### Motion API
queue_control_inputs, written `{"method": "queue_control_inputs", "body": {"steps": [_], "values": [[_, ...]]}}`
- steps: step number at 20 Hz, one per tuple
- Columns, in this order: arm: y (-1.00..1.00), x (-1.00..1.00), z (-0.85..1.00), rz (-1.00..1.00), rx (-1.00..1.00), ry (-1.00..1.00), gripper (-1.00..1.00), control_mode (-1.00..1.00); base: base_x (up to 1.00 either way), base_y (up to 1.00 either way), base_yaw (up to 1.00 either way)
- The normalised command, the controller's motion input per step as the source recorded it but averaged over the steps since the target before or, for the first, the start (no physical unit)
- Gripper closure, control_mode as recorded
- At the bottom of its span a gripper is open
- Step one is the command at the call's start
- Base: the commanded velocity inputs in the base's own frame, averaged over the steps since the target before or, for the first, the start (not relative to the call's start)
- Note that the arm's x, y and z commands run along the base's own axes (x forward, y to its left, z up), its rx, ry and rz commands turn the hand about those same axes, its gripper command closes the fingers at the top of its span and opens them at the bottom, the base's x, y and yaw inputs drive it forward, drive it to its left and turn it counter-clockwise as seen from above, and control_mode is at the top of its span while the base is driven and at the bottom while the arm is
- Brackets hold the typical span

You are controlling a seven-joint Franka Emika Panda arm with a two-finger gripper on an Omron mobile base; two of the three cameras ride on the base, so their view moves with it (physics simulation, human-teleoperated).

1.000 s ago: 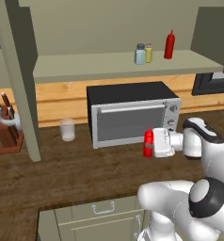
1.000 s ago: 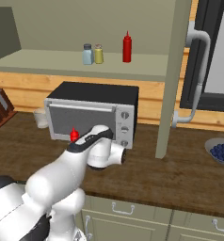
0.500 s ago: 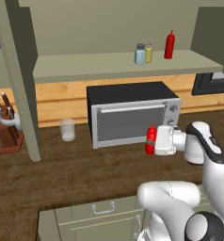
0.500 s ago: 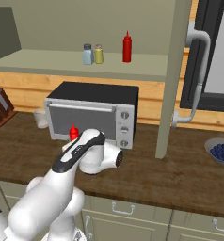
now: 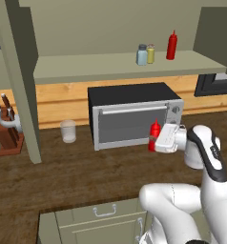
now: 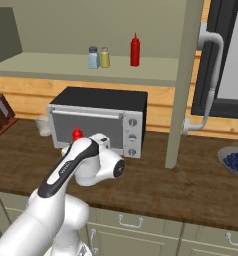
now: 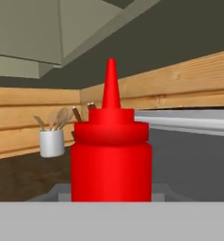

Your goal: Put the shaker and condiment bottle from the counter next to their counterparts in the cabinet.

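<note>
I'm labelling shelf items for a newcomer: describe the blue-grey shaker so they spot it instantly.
Look at the pale shelf of the cabinet above the black microwave. The shaker stands leftmost of three, just beside a yellowish shaker; it is pale blue-grey with a grey cap.

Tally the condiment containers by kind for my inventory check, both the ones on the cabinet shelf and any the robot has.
Slim red squeeze bottles with pointed nozzles: 2, one on the olive-beige cabinet's pale shelf at, one in the claw at
Pale blue-grey translucent shaker with grey cap: 1
Yellowish shaker with silver cap: 1
Total: 4
</note>
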Motion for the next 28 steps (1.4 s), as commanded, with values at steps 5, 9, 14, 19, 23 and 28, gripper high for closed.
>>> {"method": "queue_control_inputs", "body": {"steps": [5,9,14,19,23,28], "values": [[0.00,0.00,0.27,-0.08,0.00,0.00,1.00,-1.00,0.00,0.00,0.00],[-0.02,0.00,0.31,-0.07,0.00,0.00,1.00,-1.00,0.00,0.00,0.00],[-0.06,0.00,0.34,-0.05,0.00,-0.03,1.00,-1.00,0.00,0.00,0.00],[-0.16,-0.03,0.35,-0.03,0.00,-0.04,1.00,-1.00,0.00,0.00,0.00],[-0.19,-0.02,0.40,-0.01,0.00,-0.01,1.00,-1.00,0.00,0.00,0.00],[-0.19,-0.02,0.40,-0.01,0.00,0.00,1.00,-1.00,0.00,0.00,0.00]]}}
